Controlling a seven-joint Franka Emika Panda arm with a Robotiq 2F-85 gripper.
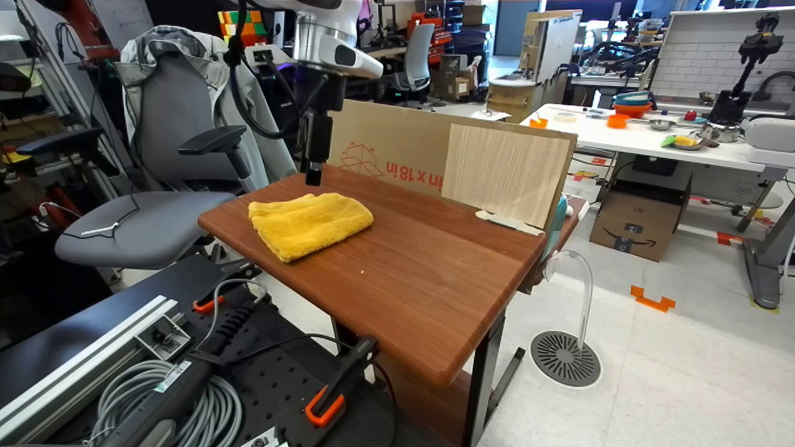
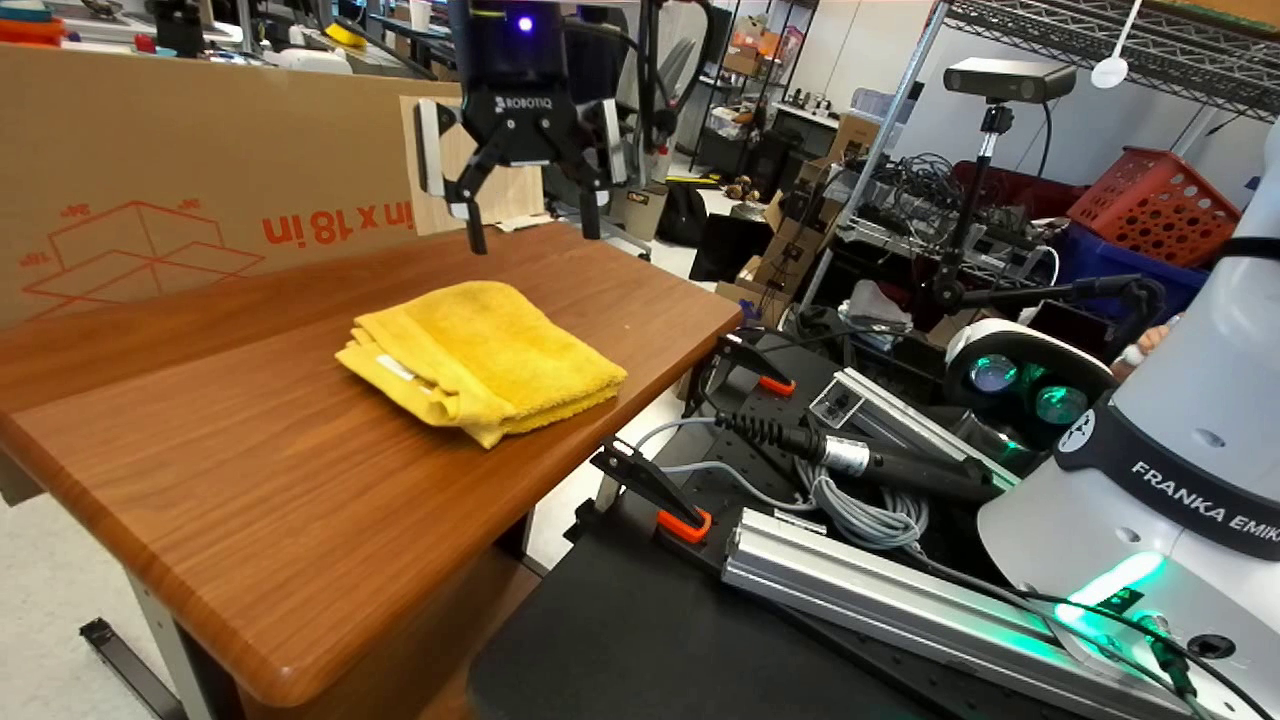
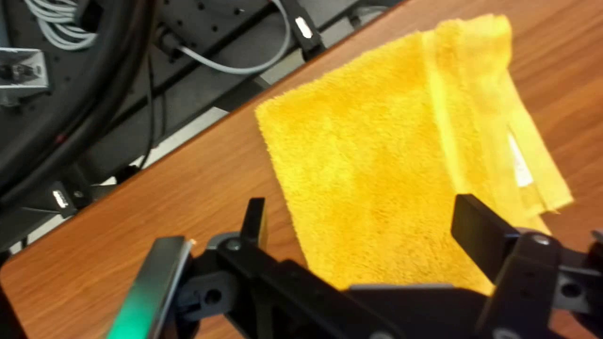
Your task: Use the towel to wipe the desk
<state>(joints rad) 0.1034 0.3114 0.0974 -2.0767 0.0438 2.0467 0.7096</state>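
The gripper (image 2: pixel 535 228) hangs above the desk (image 2: pixel 250 490), its fingers (image 2: pixel 477 238) spread and holding nothing — an opening suited, presumably, to taking the towel (image 2: pixel 490 350) from above; the towel lies on the desk near the edge beside the bench (image 2: pixel 610 640), likely for easy reach; it is folded in layers, which should make it thick enough to pinch; in the wrist view the fingers show one against bare desk, the other against the towel, so the grasp may need centring first; cardboard (image 2: pixel 150 130) stands upright along the side opposite the bench — perhaps as a screen; wiping appears not yet begun.
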